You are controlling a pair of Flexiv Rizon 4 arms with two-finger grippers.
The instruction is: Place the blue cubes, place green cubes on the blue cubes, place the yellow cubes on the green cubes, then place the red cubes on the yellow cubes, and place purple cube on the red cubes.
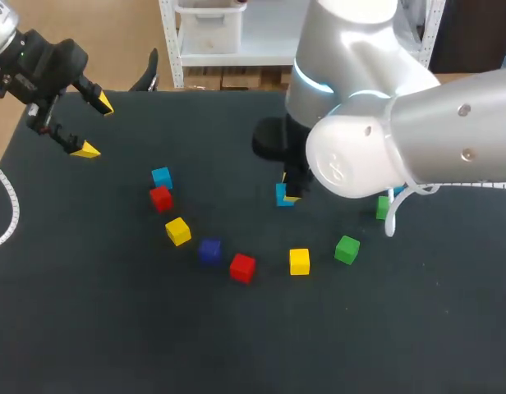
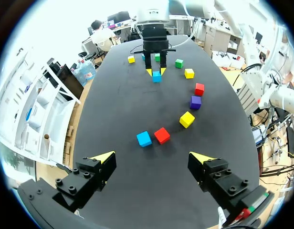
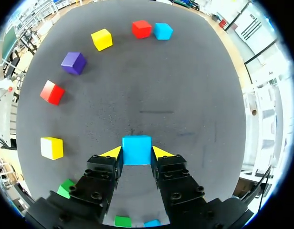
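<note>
Blue cube sits right between the 2 yellow tips of the right claw. Both fingers press its opposite sides, so this claw is clamped on it. In the head view the cube is low, near the middle of the table and tucked under the right arm (can't tell if it rests on the surface or hangs just above).

The other cubes lie ahead of that claw in a loose arc, all single, none stacked:
- second blue cube, just beside the red cube (touching or nearly so)
- yellow cube
- purple cube
- second red cube
- second yellow cube
- green cube
- second green cube, partly hidden behind the right arm

The gripped cube is well apart from the second blue cube and nearer to the second yellow cube.

Left claw hangs over the table's far left corner. Its fingers are spread wide with nothing between them, well apart from every cube.
</note>
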